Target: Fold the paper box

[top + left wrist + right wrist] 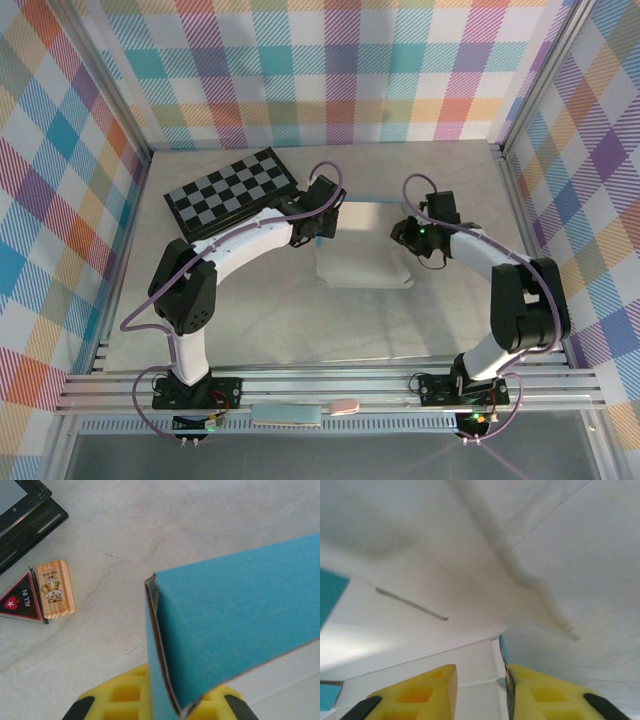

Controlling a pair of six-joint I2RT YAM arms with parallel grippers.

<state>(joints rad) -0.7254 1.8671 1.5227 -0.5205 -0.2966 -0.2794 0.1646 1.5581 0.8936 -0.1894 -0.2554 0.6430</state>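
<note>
The paper box [365, 255] lies mid-table between the two arms, its pale inside facing up and a turquoise edge at the far side. My left gripper [325, 222] is at the box's left side. In the left wrist view its yellow fingers [120, 695] are shut on a folded turquoise wall of the paper box [235, 610], which stands up between them. My right gripper [408, 236] is at the box's right side. In the right wrist view this gripper [481, 672] is open over the pale inside of the box [420, 645], with a thin card edge against its right finger [540, 692].
A black-and-grey checkerboard [232, 188] lies at the back left, its dark edge [25, 520] near the left gripper. Beside it are a small wooden block [56, 587] and a black triangular "ALL IN" piece [22, 600]. Checked walls enclose three sides of the table.
</note>
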